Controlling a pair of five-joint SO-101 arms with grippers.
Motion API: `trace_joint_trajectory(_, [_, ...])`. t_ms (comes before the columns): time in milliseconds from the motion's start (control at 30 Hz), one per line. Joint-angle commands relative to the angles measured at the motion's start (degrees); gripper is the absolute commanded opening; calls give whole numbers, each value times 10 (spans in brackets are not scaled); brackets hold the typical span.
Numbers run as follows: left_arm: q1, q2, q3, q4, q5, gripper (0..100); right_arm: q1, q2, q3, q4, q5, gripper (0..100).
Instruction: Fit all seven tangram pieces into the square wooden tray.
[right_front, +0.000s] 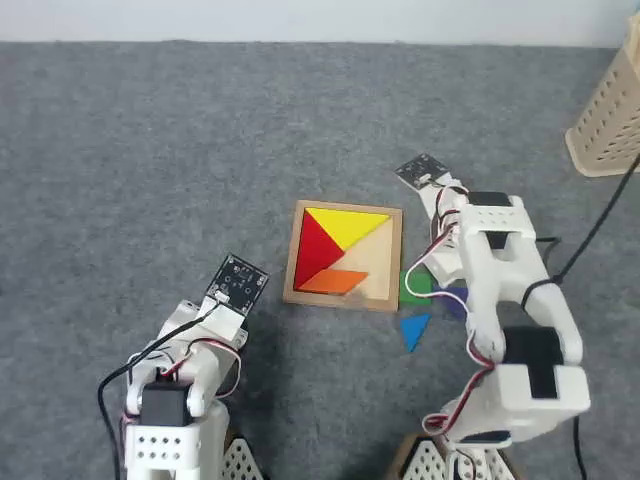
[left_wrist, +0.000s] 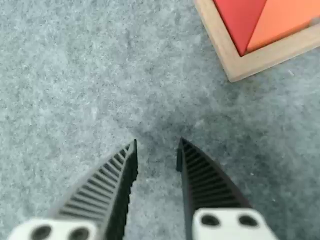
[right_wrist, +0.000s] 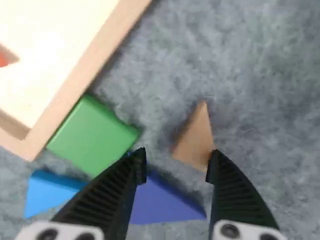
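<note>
- Grey felt covers the table (right_front: 150, 150); my right fingers (right_wrist: 131, 170) hang spread and empty over it, with the tan triangle (right_wrist: 195, 137) partly between the tips.
- Purple triangle (right_wrist: 165, 202), green square (right_wrist: 92, 135) and blue triangle (right_wrist: 42, 192) crowd beside the wooden tray (right_wrist: 85, 80), which holds the yellow piece (right_front: 348, 224), red piece (right_front: 313, 250) and orange piece (right_front: 335, 282).
- Left fingers (left_wrist: 126, 170) sit parted and empty near the tray's corner.
- I judge the tan triangle light, stiff and slick; I'd pinch it across its straight edges.

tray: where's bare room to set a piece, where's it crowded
Bare wood in the tray between orange piece, yellow triangle and right rim. Carpet left of it is free. Crowded beyond the right rim: green square, blue triangle, right gripper.
</note>
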Motion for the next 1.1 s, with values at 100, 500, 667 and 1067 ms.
trace_joint_trajectory(100, [-3, -12, -7, 0, 4, 122, 9, 60, -48, -13, 3, 188])
trace_joint_trajectory(500, [-3, -12, -7, 0, 4, 122, 21, 72, -86, 0, -33, 64])
trace_joint_trajectory(667, [-3, -12, -7, 0, 4, 122, 22, 69, -98, 4, -47, 49])
trace_joint_trajectory(1067, [-3, -12, -7, 0, 4, 122, -83, 68, -291, 189, -117, 48])
